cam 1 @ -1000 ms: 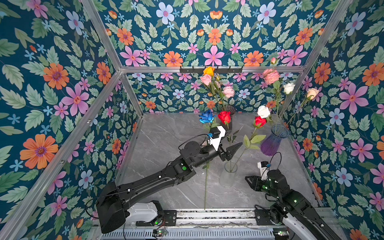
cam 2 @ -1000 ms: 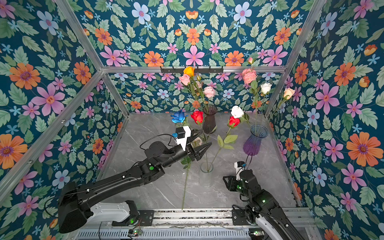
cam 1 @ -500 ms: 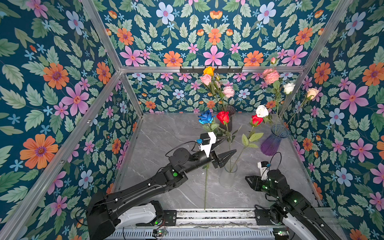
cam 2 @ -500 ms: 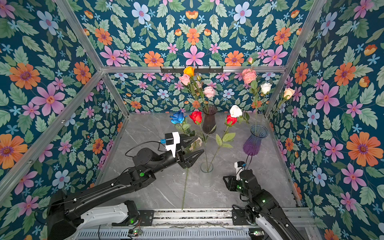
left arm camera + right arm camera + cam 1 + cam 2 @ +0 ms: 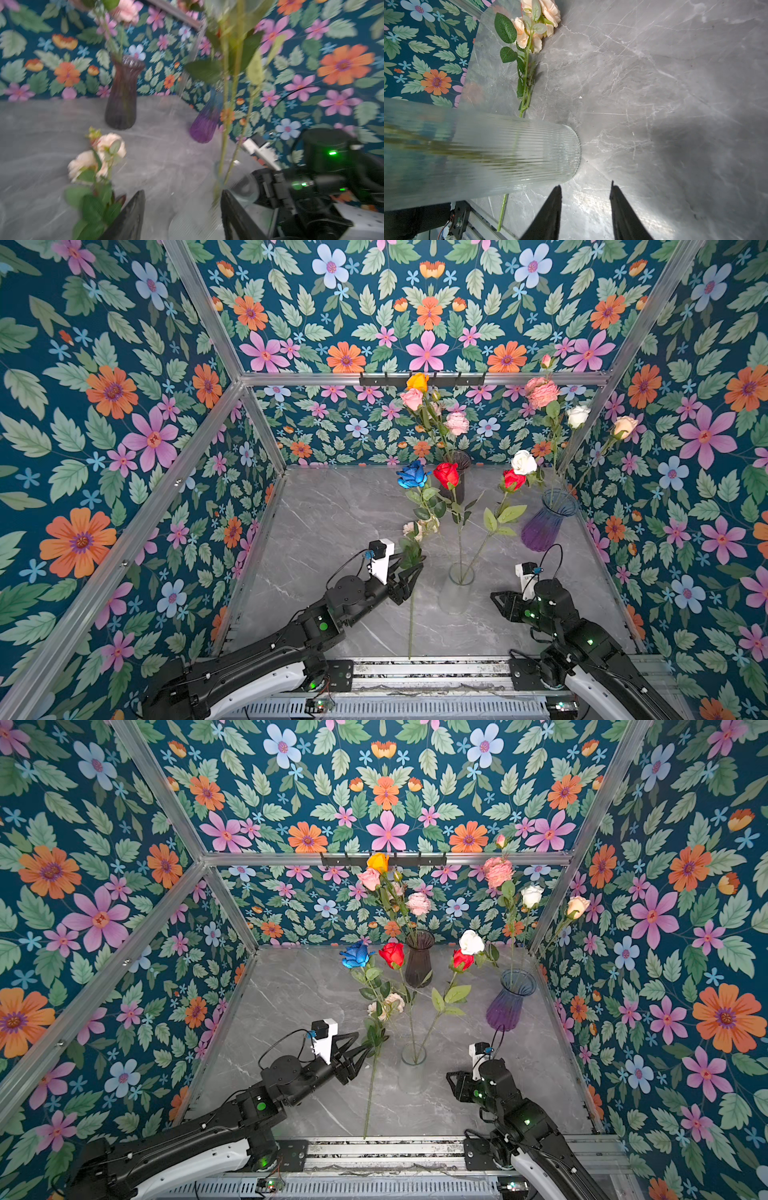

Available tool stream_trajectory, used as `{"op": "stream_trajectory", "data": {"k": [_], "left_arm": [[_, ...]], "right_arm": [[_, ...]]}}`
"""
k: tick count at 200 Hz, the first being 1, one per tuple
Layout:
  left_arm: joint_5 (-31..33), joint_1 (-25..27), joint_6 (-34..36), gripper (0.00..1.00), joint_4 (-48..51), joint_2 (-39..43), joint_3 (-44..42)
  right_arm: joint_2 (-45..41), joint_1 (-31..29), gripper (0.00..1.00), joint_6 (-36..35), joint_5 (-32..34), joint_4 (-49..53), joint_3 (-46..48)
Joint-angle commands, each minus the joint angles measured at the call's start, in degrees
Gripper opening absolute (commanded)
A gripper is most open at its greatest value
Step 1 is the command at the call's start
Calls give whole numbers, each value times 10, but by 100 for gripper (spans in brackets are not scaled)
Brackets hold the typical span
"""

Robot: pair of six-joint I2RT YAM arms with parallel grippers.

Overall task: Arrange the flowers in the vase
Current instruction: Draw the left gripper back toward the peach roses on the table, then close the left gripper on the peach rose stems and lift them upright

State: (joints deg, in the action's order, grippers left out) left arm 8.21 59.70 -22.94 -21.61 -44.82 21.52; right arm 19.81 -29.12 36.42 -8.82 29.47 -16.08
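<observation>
Left side first. My left claw (image 5: pixel 409 577) is still high over the grey table (image 5: pixel 328 526), not yet at the cream flower (image 5: pixel 419 529). That one's lying flat, head toward the far end and the stem tail reaching the front rail (image 5: pixel 436 668). I'm coming in across the stem below the leaves on purpose. Imo that's the only bit bare and thin enough to pinch. Jaws are apart with a middling gap and nothing in them. That arm's wrist view is pretty smeary, but it looks like the blossom and leaves sit just outside one finger (image 5: pixel 128 216), not between the two. So I can't swear the stem is lined up.

Next over is the clear ribbed vase (image 5: pixel 455 598), upright near the front middle. The red roses (image 5: pixel 446 475) lean out of it in a V, since the mouth is narrow and the long stems just rest on the rim. I reckon the cream one belongs there too, as it's the nearest vase. Behind it sits the dark vase (image 5: pixel 419 965) with its pink and orange bunch (image 5: pixel 412 398).

My right claw (image 5: pixel 585 185) is just beside the clear vase's base, jaws partly apart and empty. My guess is it's parked there to steady the glass if those tall stems try to tip it.

Far right, the purple vase (image 5: pixel 542 531) keeps the tall pink and white flowers (image 5: pixel 540 391) propped in the corner.
</observation>
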Motion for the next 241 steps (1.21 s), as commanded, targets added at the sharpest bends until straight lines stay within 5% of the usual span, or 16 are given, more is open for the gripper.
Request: {"op": "stream_trajectory", "data": {"k": [1,94,160,241], "left_arm": [[77,-2,-55,53,71,-34,2],[73,-24,-72,52,290,-406,212],[54,-25,-64,45,298,-487,241],[-2,-62,-59,21,252,-503,220]], "right_arm": [[0,0,41,1,0,-5,0],[-15,0,41,0,-3,-3,4],[-16,0,41,0,-5,-4,4],[-15,0,40,-1,-4,-3,4]]}}
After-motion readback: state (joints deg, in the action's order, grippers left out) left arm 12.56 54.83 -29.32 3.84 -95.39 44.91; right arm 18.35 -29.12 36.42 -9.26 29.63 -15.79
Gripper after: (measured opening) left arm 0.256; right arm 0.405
